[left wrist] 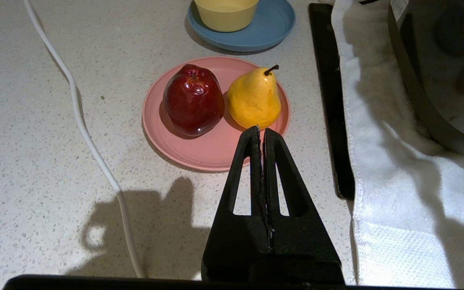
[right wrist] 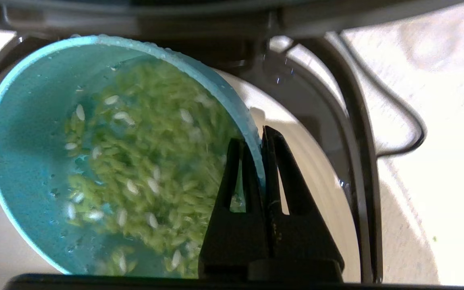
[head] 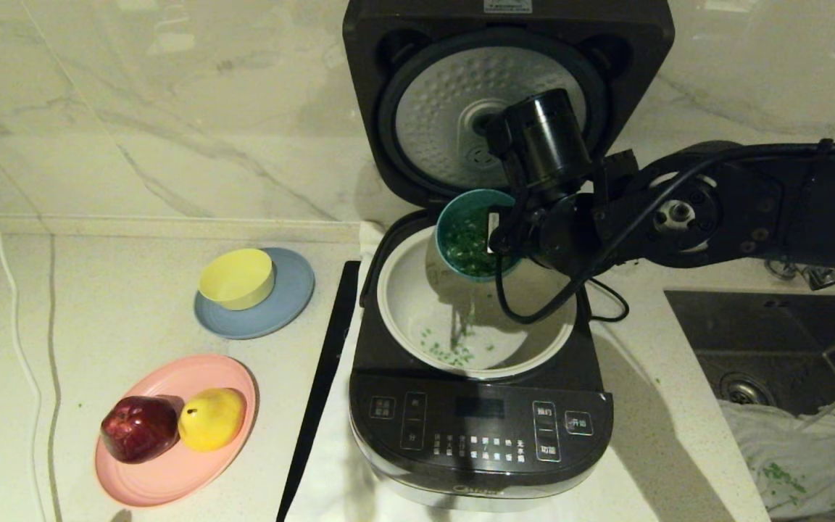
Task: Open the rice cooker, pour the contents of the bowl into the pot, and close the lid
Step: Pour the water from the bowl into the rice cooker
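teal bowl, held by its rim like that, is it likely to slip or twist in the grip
Probably slippery: the teal bowl shows water droplets on its inside wall. The right pincer pinches only its thin rim, so the tilted bowl might pivot. It likely lightens as the green bits fall into the pot.

A kitchen: marble counter [head: 135,304], sink [head: 751,341], rice cooker [head: 479,428]

Head camera looks steeply down on the rice cooker [head: 480,406] and counter; each wrist camera peers close past its fingers — the pink plate [head: 171,475] [left wrist: 212,149] shows in head and left views.
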Controlling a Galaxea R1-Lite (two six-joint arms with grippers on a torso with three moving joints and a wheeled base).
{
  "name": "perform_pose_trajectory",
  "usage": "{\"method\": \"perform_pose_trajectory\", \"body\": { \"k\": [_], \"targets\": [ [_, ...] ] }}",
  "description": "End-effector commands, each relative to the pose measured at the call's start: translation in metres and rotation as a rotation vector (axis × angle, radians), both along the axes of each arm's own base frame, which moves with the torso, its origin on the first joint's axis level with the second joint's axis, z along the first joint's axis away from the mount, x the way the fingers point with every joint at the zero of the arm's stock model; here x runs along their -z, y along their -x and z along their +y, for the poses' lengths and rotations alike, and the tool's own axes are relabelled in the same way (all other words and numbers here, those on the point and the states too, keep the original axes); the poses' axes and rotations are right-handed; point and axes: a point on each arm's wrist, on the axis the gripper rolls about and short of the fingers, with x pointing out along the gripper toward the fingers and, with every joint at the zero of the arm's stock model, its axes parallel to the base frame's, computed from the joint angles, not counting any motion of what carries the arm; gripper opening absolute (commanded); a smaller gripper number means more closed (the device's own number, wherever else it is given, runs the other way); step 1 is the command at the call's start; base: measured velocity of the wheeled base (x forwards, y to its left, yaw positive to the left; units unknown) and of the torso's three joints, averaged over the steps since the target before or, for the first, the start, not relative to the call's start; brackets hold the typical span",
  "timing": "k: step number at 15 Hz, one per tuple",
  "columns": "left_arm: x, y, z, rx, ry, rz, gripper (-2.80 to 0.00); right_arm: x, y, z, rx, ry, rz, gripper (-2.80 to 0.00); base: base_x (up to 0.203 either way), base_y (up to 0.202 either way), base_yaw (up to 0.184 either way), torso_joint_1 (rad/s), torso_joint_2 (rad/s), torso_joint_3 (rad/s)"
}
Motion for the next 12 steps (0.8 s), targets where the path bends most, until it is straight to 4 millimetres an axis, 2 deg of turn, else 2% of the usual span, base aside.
{"method": "perform_pose_trajectory", "body": {
  "k": [1,3,9,12],
  "targets": [
    [0.001,0.0,0.0,0.0,0.002,0.002,-2.8,0.005,-0.003,0.005,0.029,0.003,-0.071,-2.8,0.0,0.0,0.0,0.0,0.0,0.0],
    [0.001,0.0,0.0,0.0,0.002,0.003,-2.8,0.013,-0.003,0.009,0.055,0.01,-0.152,-2.8,0.0,0.0,0.0,0.0,0.0,0.0],
    [0.001,0.0,0.0,0.0,0.0,0.003,-2.8,0.019,0.01,0.018,0.067,0.023,-0.524,-2.8,0.0,0.0,0.0,0.0,0.0,0.0],
    [0.001,0.0,0.0,0.0,0.002,0.003,-2.8,0.036,0.009,0.021,0.1,0.124,-0.682,-2.8,0.0,0.0,0.0,0.0,0.0,0.0]
  ]
}}
